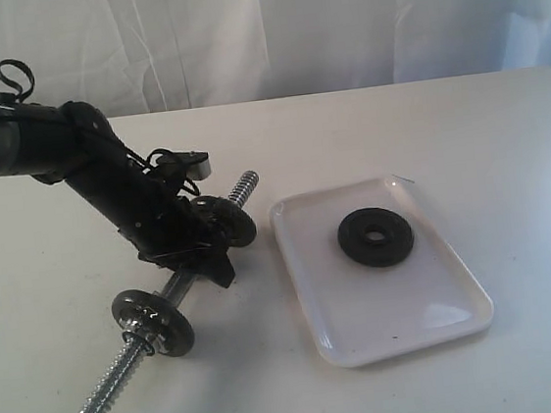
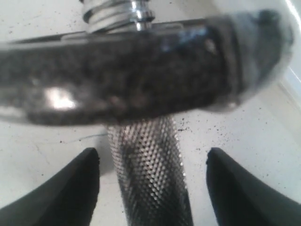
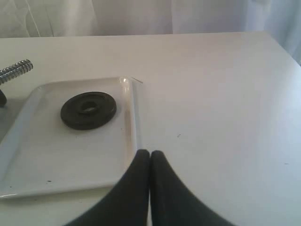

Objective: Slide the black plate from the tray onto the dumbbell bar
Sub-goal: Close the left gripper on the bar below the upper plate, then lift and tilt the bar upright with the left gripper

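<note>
The black plate (image 1: 375,236) (image 3: 88,109) lies flat in the far half of the white tray (image 1: 310,301) (image 3: 70,160). Left of the tray, the dumbbell bar (image 1: 112,386) lies slantwise on the table with a grey-black disc (image 1: 153,321) near its front end and another (image 1: 226,220) near its far end. My left gripper (image 1: 202,261) (image 2: 153,162) is open, its fingers either side of the knurled middle of the dumbbell bar (image 2: 150,179) with gaps on both sides, close in front of the far disc. My right gripper (image 3: 150,153) is shut and empty, raised clear of the tray.
The white table (image 1: 424,122) stretches behind and to the right of the tray, with a white curtain along its back. The bar's far threaded end (image 1: 244,187) (image 3: 16,69) points towards the tray's far left corner. The right arm is outside the exterior view.
</note>
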Available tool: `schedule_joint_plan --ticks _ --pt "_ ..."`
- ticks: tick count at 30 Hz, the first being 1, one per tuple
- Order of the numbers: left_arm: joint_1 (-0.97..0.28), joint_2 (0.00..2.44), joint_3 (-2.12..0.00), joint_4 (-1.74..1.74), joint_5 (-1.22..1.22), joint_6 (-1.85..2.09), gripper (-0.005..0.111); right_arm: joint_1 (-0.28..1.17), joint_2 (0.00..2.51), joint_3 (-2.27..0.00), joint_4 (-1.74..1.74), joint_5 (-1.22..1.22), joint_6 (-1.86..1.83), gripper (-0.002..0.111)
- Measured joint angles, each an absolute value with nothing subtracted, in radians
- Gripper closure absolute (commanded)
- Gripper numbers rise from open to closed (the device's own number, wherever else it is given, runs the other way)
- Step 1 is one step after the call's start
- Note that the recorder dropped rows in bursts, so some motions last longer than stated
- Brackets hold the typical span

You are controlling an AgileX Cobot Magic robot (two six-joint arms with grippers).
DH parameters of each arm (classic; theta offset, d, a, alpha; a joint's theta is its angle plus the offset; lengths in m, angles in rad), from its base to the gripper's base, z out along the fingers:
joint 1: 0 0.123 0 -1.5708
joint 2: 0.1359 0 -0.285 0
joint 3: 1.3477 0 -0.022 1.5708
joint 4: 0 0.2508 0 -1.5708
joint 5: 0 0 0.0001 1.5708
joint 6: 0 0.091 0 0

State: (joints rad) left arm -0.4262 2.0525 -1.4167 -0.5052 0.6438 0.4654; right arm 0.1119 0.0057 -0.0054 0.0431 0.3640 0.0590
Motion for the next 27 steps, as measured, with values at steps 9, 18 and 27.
schedule_joint_plan --ticks 9,18,27 --pt "-0.426 2.063 -1.417 -0.525 0.65 0.457 0.107 0.112 0.006 -0.005 0.043 0.364 0.059 0.108" --pt "-0.432 2.063 -1.415 -0.557 0.648 0.48 0.107 0.112 0.006 -0.005 0.043 0.364 0.059 0.108" --pt "-0.432 2.026 -1.391 -0.557 0.573 0.615 0.107 0.112 0.006 -0.005 0.043 0.364 0.059 0.108"
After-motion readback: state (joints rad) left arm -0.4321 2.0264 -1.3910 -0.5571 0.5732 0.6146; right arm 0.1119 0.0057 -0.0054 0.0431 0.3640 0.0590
